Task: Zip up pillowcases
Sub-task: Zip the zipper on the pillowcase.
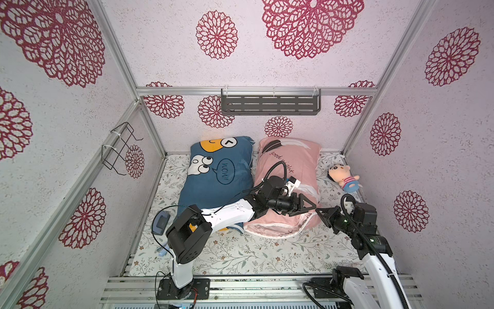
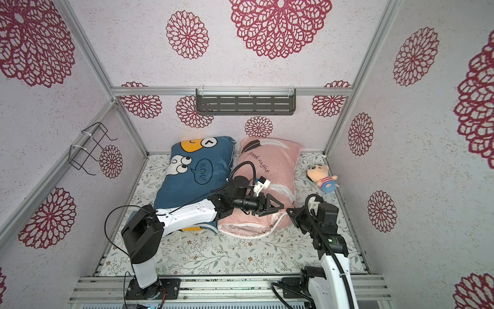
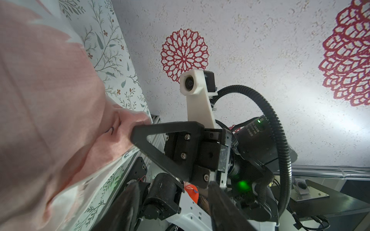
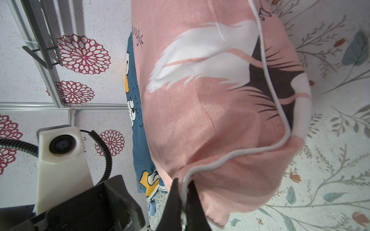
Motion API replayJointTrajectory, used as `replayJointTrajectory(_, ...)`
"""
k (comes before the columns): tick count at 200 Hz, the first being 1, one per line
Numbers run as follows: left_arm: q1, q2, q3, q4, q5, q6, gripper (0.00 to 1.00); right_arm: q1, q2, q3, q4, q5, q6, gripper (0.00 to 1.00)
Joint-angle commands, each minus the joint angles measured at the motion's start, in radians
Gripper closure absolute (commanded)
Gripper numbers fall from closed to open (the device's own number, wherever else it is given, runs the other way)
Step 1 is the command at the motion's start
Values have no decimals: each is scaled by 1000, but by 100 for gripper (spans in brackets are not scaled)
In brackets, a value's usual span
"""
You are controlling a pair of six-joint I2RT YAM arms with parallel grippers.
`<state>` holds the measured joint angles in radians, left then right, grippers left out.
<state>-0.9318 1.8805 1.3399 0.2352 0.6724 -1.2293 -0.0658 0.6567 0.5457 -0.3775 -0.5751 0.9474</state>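
- Centrally in both top views, two cases are lying side by side on the floral surface (image 1: 240, 254), long edges touching. The blue case (image 1: 213, 192) is sitting left of centre and the pink case (image 1: 302, 160) right of centre.
- The right end effector (image 1: 319, 211) is reaching in from the lower right of the frame and pinching the pink case at its lower-right corner. In the right wrist view its fingers (image 4: 174, 200) are pressing together on the case's white edging (image 4: 220, 160).
- The left end effector (image 1: 310, 207) is hanging over that same corner, just beside the right one, while its arm is lying across the blue case's lower end. In the left wrist view its fingers (image 3: 130, 200) are standing apart, gripping nothing that shows.
- The pink case's lower end is bulging and wrinkling, with the white edging running along it.
- A doll (image 1: 346, 178) is lying on the surface to the right of the pink case, apart from it.
- A grey shelf (image 1: 270, 103) is hanging on the back wall at upper centre, and a wire rack (image 1: 120, 147) is hanging on the left wall.
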Motion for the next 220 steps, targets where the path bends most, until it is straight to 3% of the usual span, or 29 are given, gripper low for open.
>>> replayJointTrajectory(1,-14,36,19,40,15,-32,42,-5,-26,5,102,-21,43,100)
replayJointTrajectory(134,-26,126,16,153,-11,-127,46,-2,-69,-104,288,-108,185,100)
replayJointTrajectory(220,-14,137,-3,202,-24,-155,47,-3,-69,-99,255,-104,165,100)
